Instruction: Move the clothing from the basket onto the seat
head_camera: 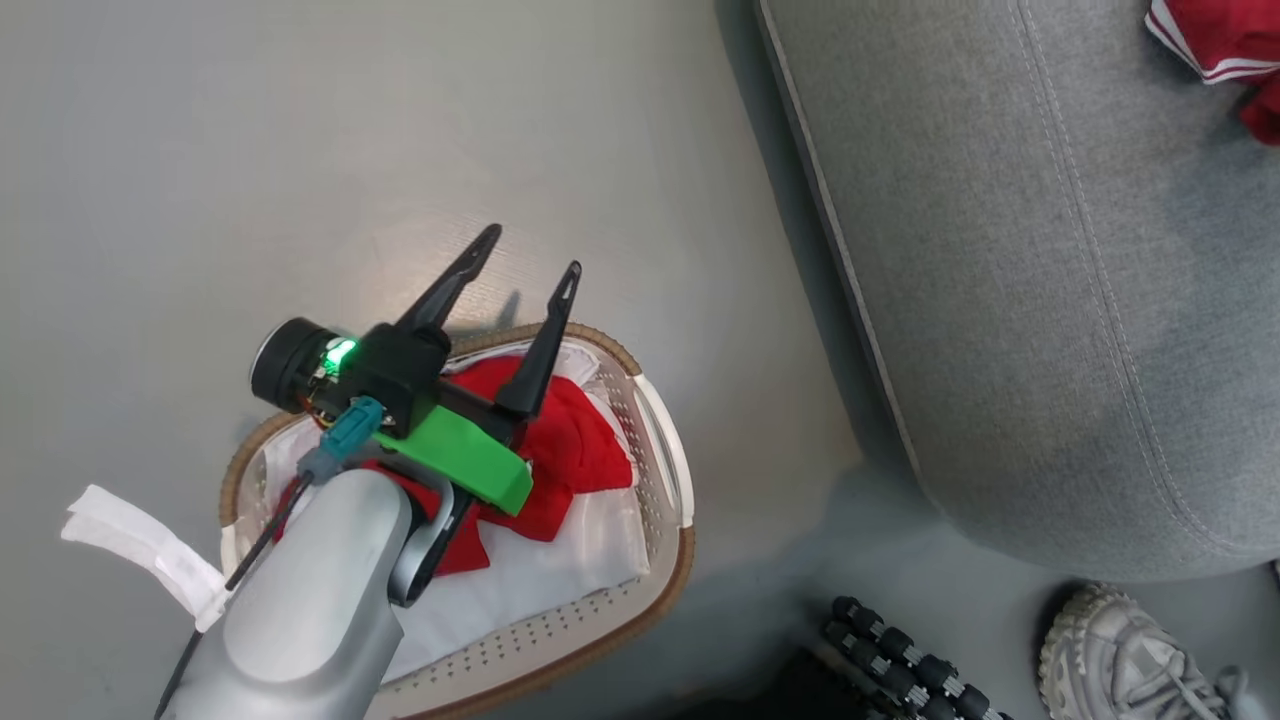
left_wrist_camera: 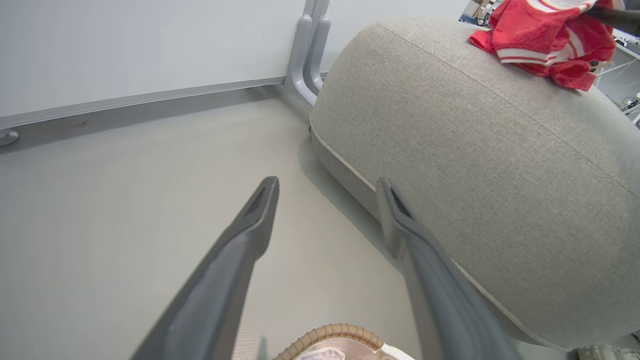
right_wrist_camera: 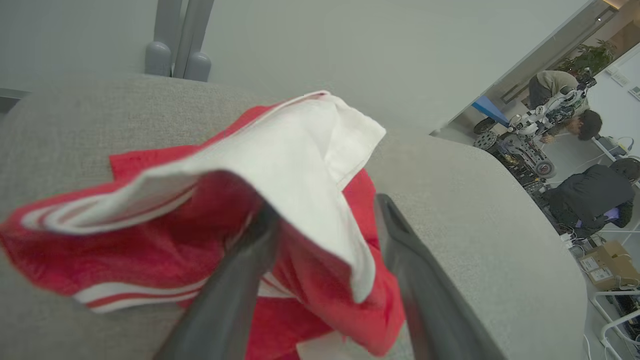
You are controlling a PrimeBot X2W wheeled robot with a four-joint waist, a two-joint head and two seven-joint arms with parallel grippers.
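Head view: left gripper (head_camera: 532,250) is held above the basket (head_camera: 665,440), fingers spread wide, nothing gripped. A red garment (head_camera: 575,445) is left in the basket on a white cloth (head_camera: 560,570). A jersey (head_camera: 1215,40) is seen on the seat (head_camera: 1000,300), far corner. Risk: the white cloth could be pinched along with the red garment if the grasp is taken too deep. A shoe (head_camera: 1110,650) is noted beside the seat; a wide swing could be obstructed.

Left wrist view: fingers are spread over bare floor, basket rim (left_wrist_camera: 330,332) just below. The jersey (left_wrist_camera: 545,40) is bunched on top of the seat (left_wrist_camera: 475,150).

Right wrist view: right gripper (right_wrist_camera: 325,205) is parted, nothing pinched. The jersey (right_wrist_camera: 150,250) is laid on the seat (right_wrist_camera: 475,225), but a fold is draped over one finger (right_wrist_camera: 235,290). Risk: fabric could be snagged and dragged off the seat on withdrawal.
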